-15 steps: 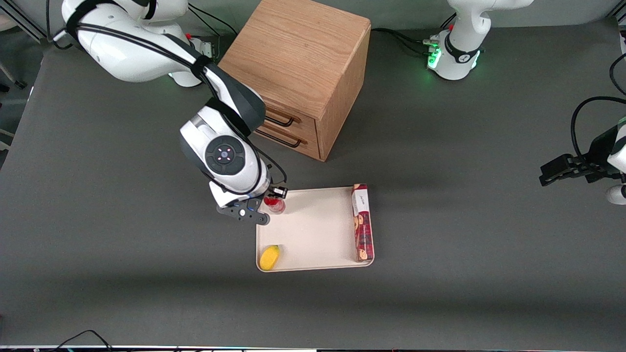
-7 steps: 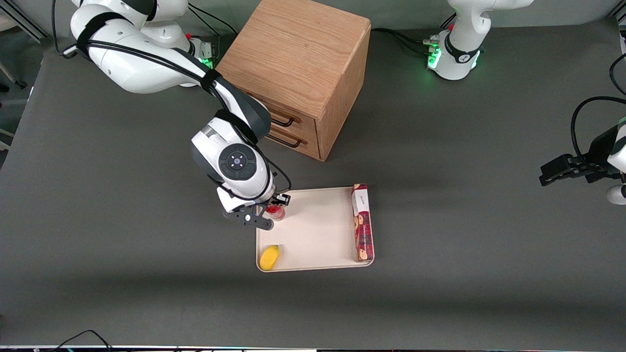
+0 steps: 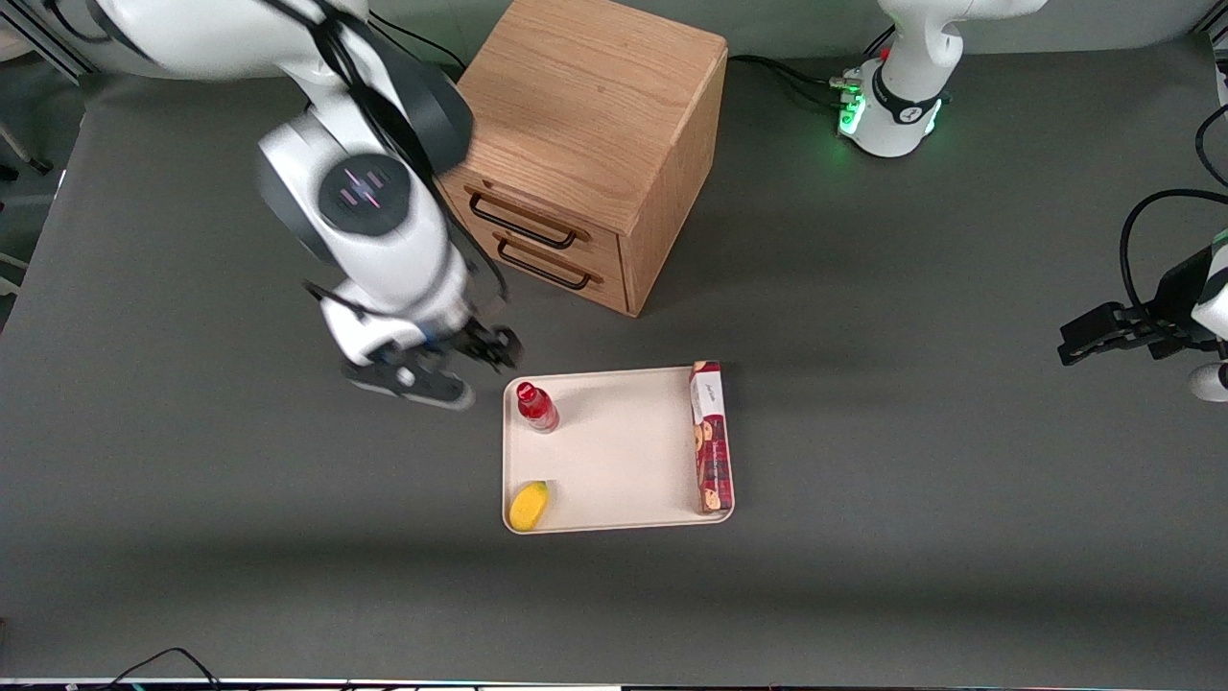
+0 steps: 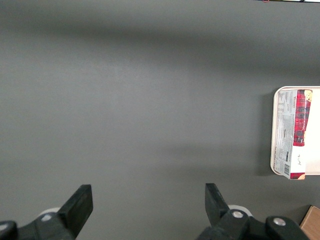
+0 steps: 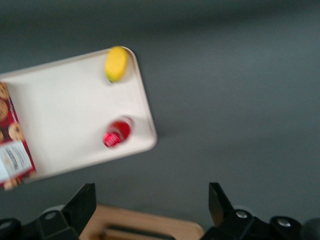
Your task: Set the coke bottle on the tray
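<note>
The coke bottle [image 3: 536, 407] is a small red bottle with a red cap. It stands upright on the cream-white tray [image 3: 614, 451], in the corner nearest the cabinet and the working arm. It also shows in the right wrist view [image 5: 117, 133], on the tray [image 5: 70, 120]. My gripper [image 3: 436, 369] is open and empty. It is raised above the table, off the tray toward the working arm's end, in front of the cabinet's drawers. In the right wrist view the gripper [image 5: 152, 202] has its fingers wide apart with nothing between them.
A long red biscuit box [image 3: 711, 437] lies along the tray's edge toward the parked arm's end. A yellow fruit [image 3: 529, 505] lies in the tray's corner nearest the front camera. The wooden two-drawer cabinet [image 3: 576, 144] stands farther from the camera than the tray.
My gripper let go of the coke bottle, rose and drew back off the tray toward the working arm's end. The bottle stays standing on the tray.
</note>
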Robot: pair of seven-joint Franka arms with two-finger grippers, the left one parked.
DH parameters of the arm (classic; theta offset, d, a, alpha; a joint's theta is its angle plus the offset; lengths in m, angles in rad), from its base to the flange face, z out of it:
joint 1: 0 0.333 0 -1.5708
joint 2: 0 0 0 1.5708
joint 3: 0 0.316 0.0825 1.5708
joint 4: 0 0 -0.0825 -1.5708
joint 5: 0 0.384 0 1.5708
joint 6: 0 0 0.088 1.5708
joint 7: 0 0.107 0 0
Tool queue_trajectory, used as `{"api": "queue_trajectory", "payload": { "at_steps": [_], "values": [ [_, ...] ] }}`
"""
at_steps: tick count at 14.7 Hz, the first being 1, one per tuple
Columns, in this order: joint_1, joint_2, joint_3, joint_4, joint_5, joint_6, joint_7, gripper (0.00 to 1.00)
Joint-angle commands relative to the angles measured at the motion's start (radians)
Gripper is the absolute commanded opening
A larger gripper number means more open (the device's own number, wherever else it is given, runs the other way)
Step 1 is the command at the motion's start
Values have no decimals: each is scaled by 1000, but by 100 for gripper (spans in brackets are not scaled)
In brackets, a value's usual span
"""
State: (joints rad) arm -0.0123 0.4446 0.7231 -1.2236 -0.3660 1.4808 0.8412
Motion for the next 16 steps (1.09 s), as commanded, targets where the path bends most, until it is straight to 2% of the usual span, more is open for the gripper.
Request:
{"api": "queue_trajectory", "payload": {
  "at_steps": [1, 3, 4, 7, 9, 10, 13, 16],
  "values": [
    [-32, -223, -178, -53, 172, -123, -260, 100],
    [-32, -347, -359, -138, 286, -134, -434, 100],
    [-32, -403, -440, -204, 317, -123, -526, 100],
    [-31, -553, -571, -481, 332, 28, -648, 100],
    [-31, -645, -616, -669, 343, 160, -680, 100],
    [-31, -661, -622, -694, 375, 176, -683, 100],
    [-25, -612, -622, -613, 384, 167, -680, 100],
    [-24, -477, -623, -415, 383, 31, -680, 100]
  ]
}}
